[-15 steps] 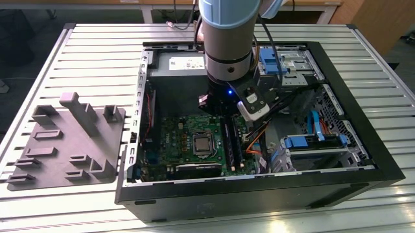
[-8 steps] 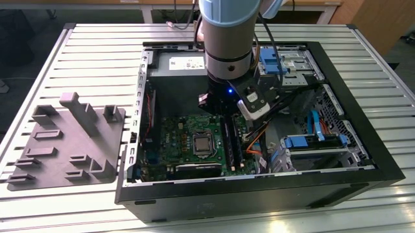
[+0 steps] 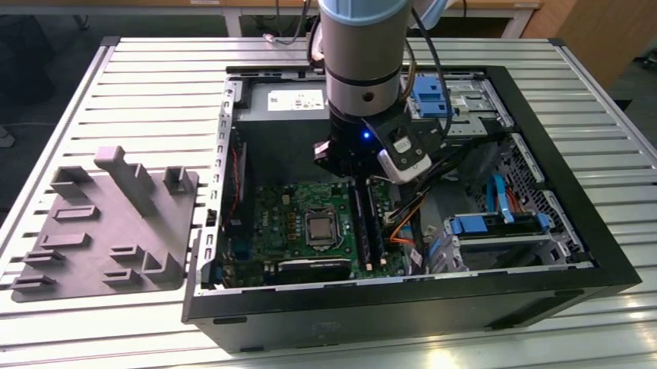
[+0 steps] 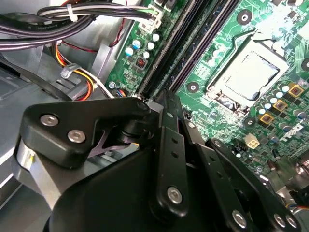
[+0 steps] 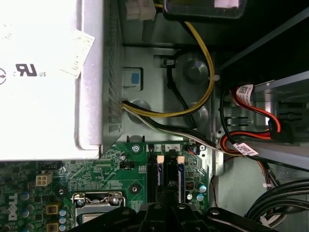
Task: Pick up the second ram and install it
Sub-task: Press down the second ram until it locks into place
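In the exterior view my gripper (image 3: 355, 175) is down inside the open computer case, at the far end of the long black memory sockets (image 3: 365, 223) on the green motherboard (image 3: 298, 223). In the second wrist view its black fingers (image 4: 166, 125) lie close together, their tips right at the end of the sockets (image 4: 193, 43). The first wrist view shows the sockets (image 5: 166, 174) running straight under the gripper (image 5: 166, 209). Dark narrow strips stand in these sockets, and I cannot tell whether one is the second ram. Nothing is between the fingers.
The gray fixture (image 3: 108, 227) lies on the slatted table at the exterior view's left. The processor socket (image 3: 321, 229) is beside the memory sockets. Cable bundles (image 4: 82, 14), the power supply (image 5: 43, 77) and the drive bays (image 3: 503, 227) crowd around the gripper.
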{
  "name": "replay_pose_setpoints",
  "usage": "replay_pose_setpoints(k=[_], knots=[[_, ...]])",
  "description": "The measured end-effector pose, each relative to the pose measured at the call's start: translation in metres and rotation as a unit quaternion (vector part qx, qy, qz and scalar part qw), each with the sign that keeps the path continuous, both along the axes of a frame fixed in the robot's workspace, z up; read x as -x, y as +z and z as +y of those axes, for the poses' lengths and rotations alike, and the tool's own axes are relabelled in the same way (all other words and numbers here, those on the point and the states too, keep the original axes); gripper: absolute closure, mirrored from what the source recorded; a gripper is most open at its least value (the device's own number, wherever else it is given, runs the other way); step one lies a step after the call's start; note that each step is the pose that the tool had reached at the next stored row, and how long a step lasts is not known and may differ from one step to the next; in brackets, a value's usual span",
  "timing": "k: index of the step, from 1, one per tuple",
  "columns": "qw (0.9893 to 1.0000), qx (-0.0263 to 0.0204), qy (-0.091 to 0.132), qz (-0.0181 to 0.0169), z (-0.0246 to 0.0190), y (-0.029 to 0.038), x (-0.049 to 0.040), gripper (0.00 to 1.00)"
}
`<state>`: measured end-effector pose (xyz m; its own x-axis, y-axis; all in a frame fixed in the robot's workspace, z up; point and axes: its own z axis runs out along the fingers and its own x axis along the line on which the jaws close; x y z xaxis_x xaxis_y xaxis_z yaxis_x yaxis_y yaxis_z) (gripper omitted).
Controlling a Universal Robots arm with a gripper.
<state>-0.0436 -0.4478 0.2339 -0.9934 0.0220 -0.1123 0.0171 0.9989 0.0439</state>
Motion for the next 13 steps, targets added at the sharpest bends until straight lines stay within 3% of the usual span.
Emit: replay_pose_setpoints(k=[13], knots=[[1.0, 0.0002, 0.0, 0.0001, -0.0049, 0.0002, 0.0, 0.89]])
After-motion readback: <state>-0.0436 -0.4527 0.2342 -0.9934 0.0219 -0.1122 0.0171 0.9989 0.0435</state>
